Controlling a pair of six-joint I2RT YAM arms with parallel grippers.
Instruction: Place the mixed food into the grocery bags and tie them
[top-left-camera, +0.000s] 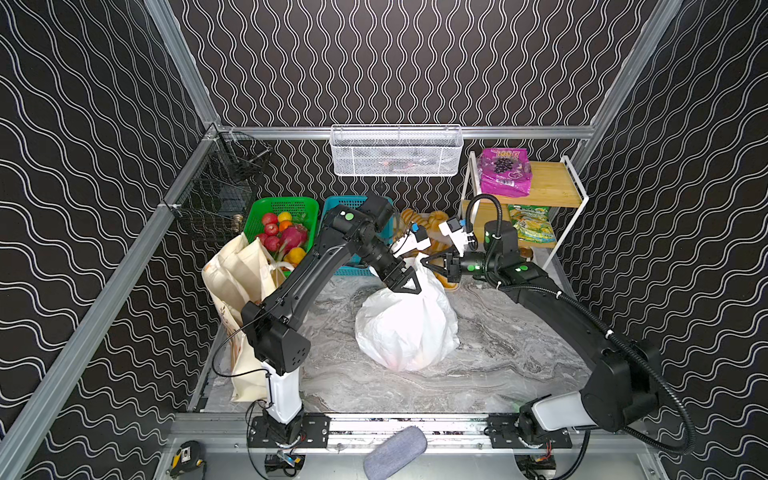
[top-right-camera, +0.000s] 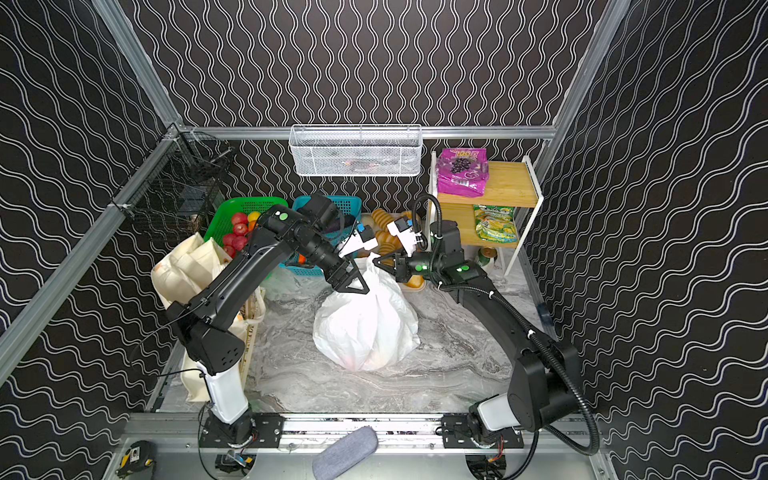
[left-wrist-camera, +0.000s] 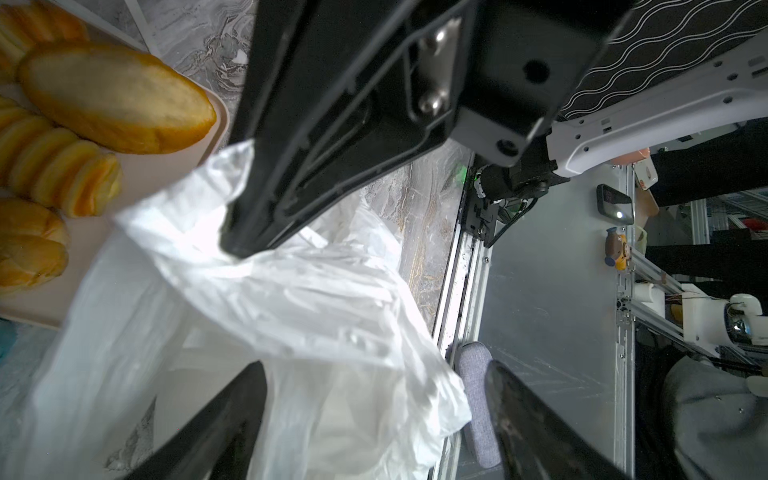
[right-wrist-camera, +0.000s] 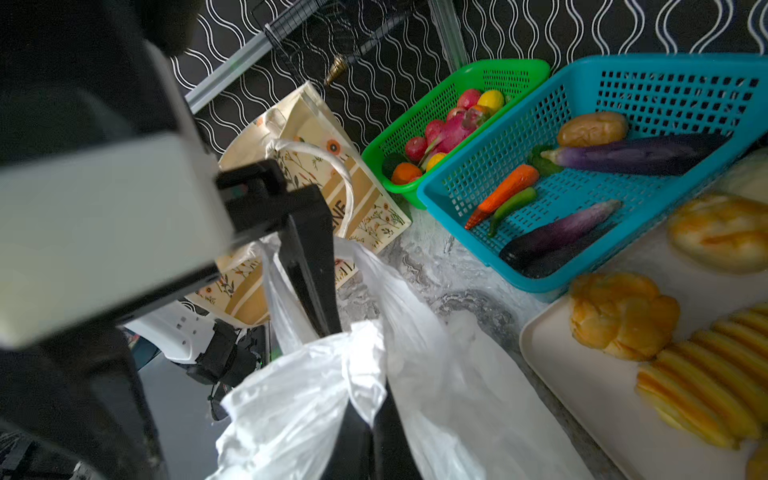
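Resting on marbled tabletop (top-left-camera: 498, 353), white bag (top-left-camera: 407, 328) pinched by right gripper (top-left-camera: 424, 262); left gripper (top-left-camera: 409, 289) spread wide

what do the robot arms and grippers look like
The left arm and right arm are black with white base segments and green dots. A ribbed black hose runs along the right arm; a thin cable loops beside the left. The left gripper and right gripper have black triangular fingers.
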